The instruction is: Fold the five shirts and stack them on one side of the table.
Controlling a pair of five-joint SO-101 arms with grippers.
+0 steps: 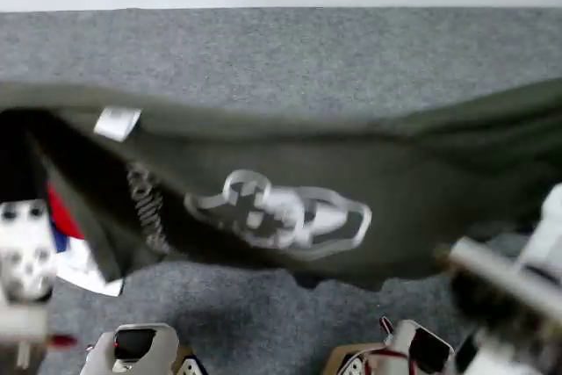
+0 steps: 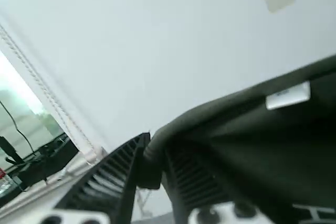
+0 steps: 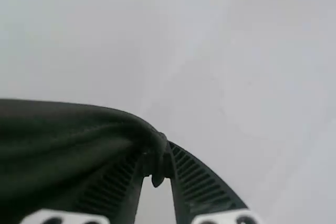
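Note:
A dark olive green shirt (image 1: 290,173) with a white print and a white neck label hangs stretched in the air across the table, held up at both ends. My left gripper (image 2: 152,169) is shut on one upper edge of the shirt (image 2: 252,135), the cloth bunched between its ribbed black fingers (image 2: 113,177). My right gripper (image 3: 156,169) is shut on the other edge of the shirt (image 3: 63,135). In the high view the arms show at the left edge (image 1: 26,261) and the right edge (image 1: 518,278).
The grey table top (image 1: 281,50) lies behind and below the hanging shirt. A red, white and blue cloth (image 1: 75,248) sits at the front left beneath the shirt. The two arm bases (image 1: 140,349) (image 1: 404,349) stand at the front edge.

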